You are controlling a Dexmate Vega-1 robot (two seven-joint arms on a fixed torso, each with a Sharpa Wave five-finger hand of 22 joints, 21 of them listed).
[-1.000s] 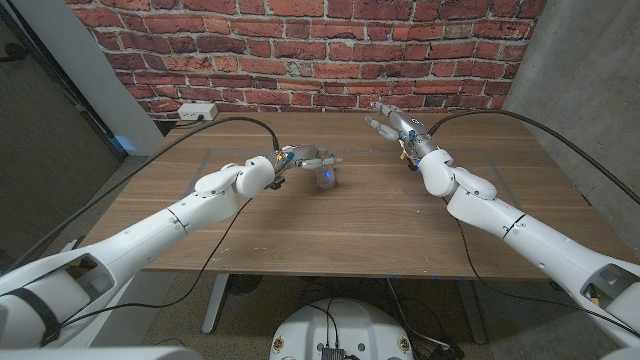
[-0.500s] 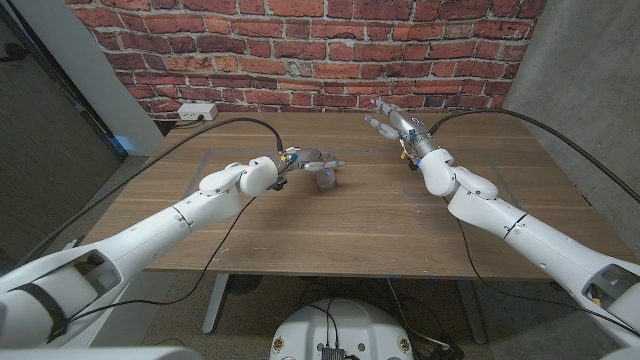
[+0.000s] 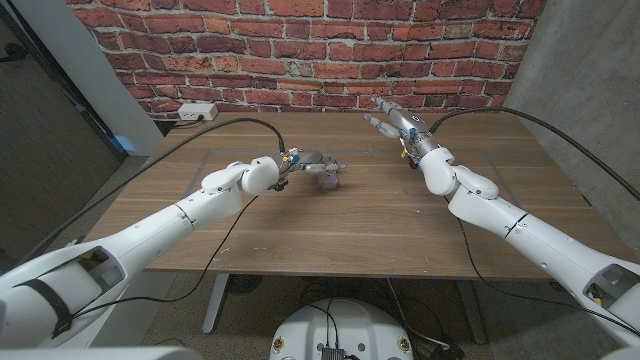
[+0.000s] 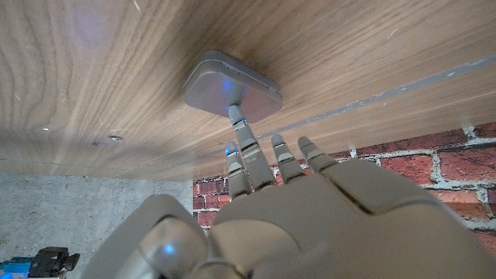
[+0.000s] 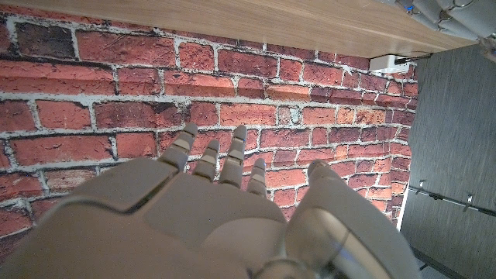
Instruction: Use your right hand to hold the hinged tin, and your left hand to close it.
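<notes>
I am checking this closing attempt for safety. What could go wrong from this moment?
1. The right hand is raised near the brick wall, apart from the tin, so nothing steadies it. The tin may slide on the smooth table under a push.
2. One finger of the left hand touches the tin's top near an edge in the left wrist view; an off-centre press might tip it.

Even indoor light, soft shadows; head view wide-angle bowed; wrist foregrounds blurred.
</notes>
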